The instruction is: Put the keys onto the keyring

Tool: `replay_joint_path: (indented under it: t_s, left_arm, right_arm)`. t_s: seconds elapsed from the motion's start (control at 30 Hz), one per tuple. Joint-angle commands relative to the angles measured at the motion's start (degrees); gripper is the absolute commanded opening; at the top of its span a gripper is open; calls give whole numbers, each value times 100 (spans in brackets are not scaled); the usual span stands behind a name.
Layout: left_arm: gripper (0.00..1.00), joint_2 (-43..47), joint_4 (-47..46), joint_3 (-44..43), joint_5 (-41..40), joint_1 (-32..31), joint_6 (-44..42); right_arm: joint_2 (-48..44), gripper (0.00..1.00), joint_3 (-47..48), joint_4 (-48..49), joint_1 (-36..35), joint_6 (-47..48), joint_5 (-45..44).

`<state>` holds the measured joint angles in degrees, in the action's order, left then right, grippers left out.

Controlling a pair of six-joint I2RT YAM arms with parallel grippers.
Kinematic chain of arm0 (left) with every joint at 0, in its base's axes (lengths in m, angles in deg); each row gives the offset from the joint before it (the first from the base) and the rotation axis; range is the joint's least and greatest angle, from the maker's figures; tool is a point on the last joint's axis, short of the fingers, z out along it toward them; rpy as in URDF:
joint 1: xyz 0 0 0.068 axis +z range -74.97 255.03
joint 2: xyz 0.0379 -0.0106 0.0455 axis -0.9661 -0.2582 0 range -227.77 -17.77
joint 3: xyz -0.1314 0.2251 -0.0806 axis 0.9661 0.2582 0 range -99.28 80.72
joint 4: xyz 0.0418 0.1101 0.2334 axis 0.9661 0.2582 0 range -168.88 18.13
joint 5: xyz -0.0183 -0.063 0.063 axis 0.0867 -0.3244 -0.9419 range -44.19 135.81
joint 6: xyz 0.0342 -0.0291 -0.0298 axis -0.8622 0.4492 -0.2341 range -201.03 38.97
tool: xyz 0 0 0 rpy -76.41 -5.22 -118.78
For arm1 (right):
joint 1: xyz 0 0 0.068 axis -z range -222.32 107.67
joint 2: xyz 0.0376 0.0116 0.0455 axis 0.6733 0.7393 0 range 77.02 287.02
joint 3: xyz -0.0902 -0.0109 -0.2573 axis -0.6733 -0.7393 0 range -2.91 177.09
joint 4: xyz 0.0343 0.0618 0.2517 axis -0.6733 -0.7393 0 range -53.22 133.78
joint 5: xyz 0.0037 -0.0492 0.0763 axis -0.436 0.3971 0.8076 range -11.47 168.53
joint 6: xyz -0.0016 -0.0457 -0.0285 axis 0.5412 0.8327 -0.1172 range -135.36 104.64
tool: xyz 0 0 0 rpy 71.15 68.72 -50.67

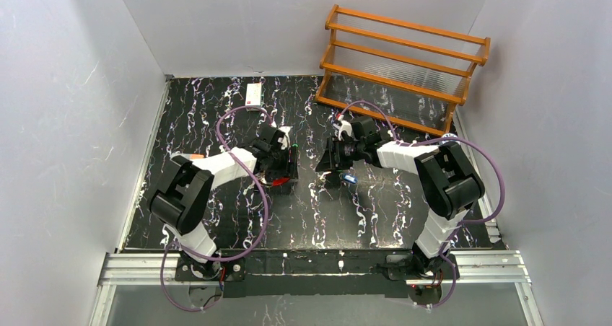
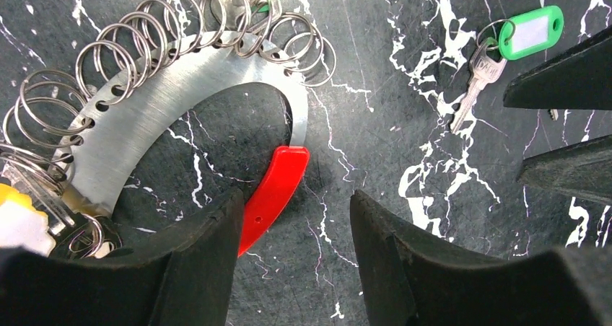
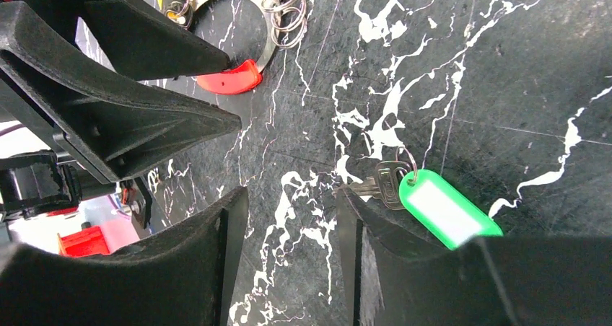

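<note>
My left gripper (image 2: 294, 207) stands apart over the keyring (image 2: 166, 102), whose red segment (image 2: 278, 182) runs under 1 finger. My right gripper (image 3: 290, 196) is apart too, gripping nothing. The green-tagged key (image 3: 433, 207) lies flat just outside 1 of its fingers. I judge pickup isn't done: next, straddle that key and close

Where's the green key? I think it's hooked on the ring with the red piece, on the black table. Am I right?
No. The green-tagged key lies on the black table apart from the keyring, not hooked on it, as the left wrist view shows.
</note>
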<state>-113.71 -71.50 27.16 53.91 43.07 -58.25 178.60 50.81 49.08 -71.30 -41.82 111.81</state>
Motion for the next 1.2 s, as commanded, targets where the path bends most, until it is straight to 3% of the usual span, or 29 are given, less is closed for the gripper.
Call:
replay_joint_path:
  t_s: [0.0, 0.27, 0.47, 0.7, 1.17]
  left_arm:
    - [54, 189, 185, 326, 70, -130, -116]
    - [41, 822, 318, 945, 387, -365, -36]
    - [41, 1659, 506, 1054, 433, -411, -175]
    - [45, 2497, -160, 1207, 28, -416, 17]
    - [45, 1880, -786, 1100, -197, -416, 322]
  right_arm:
    - [-218, 58, 66, 121, 10, 31, 175]
    - [-226, 61, 288, -198, 13, 420, 48]
    - [-652, 69, 251, -289, -1, 1274, -218]
    - [-1173, 70, 7, 231, -21, 1576, -679]
    - [57, 54, 653, -29, -605, 546, -47]
